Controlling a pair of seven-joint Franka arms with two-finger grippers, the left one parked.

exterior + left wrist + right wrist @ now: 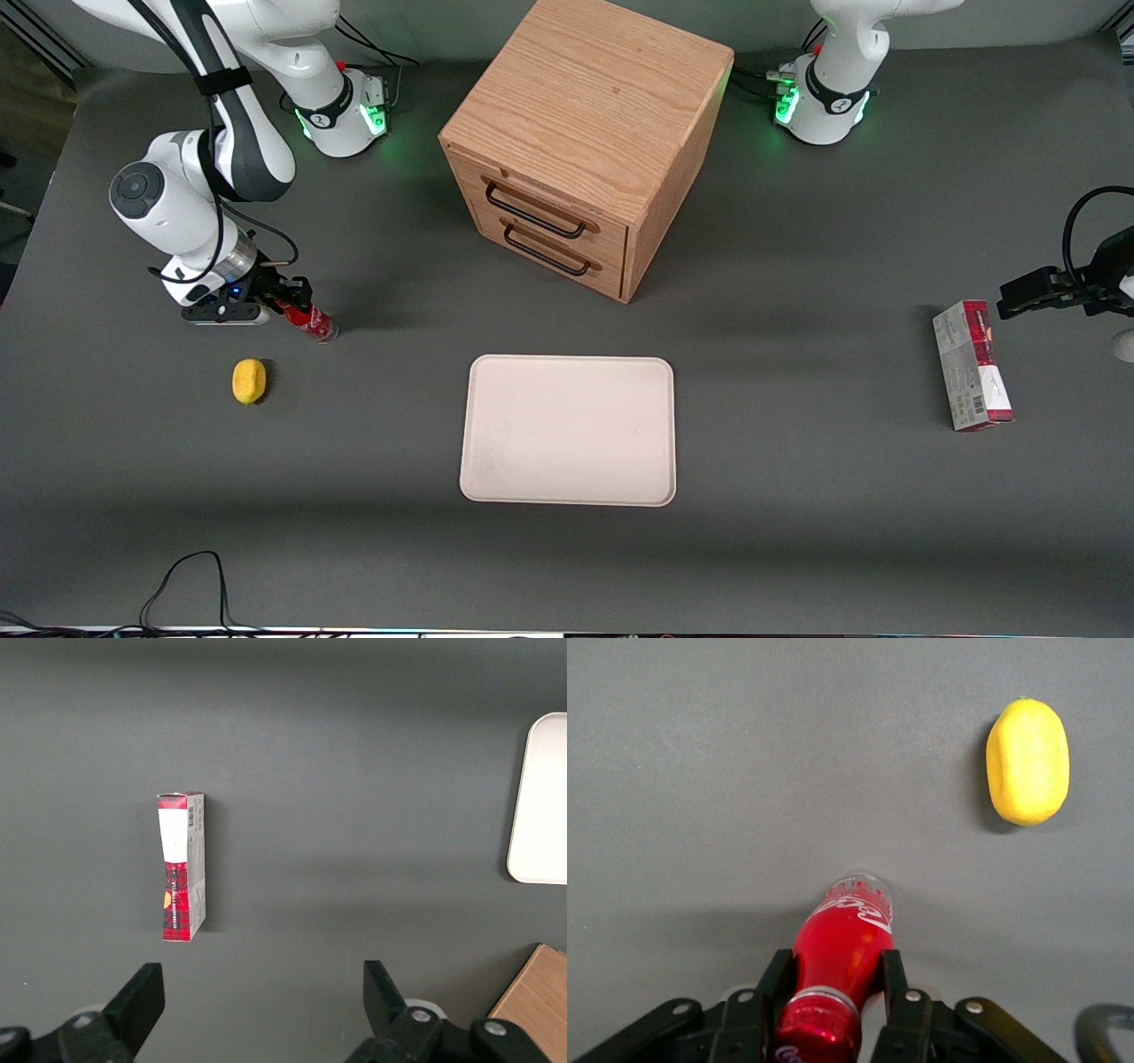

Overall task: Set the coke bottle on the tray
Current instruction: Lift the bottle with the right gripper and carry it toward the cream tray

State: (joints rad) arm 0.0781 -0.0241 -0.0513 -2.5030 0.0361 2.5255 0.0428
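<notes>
Red-capped, slim coke bottle sits clamped at its neck between the right gripper's fingers, base tilted toward the grey table, apparently for carrying to the cream rectangular tray.

Showing are one bottle in one gripper, one tray, one lemon, one carton and one two-drawer cabinet.
</notes>
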